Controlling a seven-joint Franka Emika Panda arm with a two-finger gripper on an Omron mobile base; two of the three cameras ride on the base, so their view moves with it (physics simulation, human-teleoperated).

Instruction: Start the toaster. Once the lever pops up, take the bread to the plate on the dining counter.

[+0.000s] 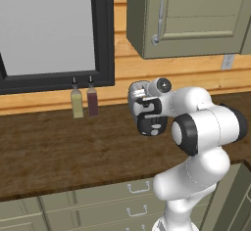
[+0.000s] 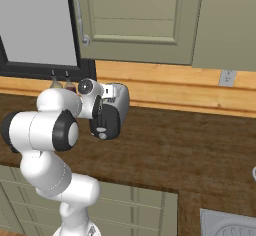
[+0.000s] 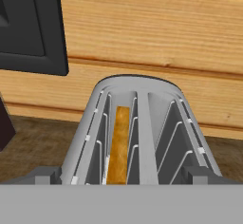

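Jaws wide, empty, just above toaster (image 3: 142,128); bread (image 3: 119,144) deep in slot below. Whether started, cannot tell; carrying still left.

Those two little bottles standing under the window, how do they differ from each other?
The left bottle holds pale yellow-green liquid; the right bottle holds dark reddish-brown liquid. The left bottle stands farther from the toaster; the right bottle stands nearer to it. Both are upright, similar in shape and size, with dark tops, and stand side by side on the worktop against the wooden wall.
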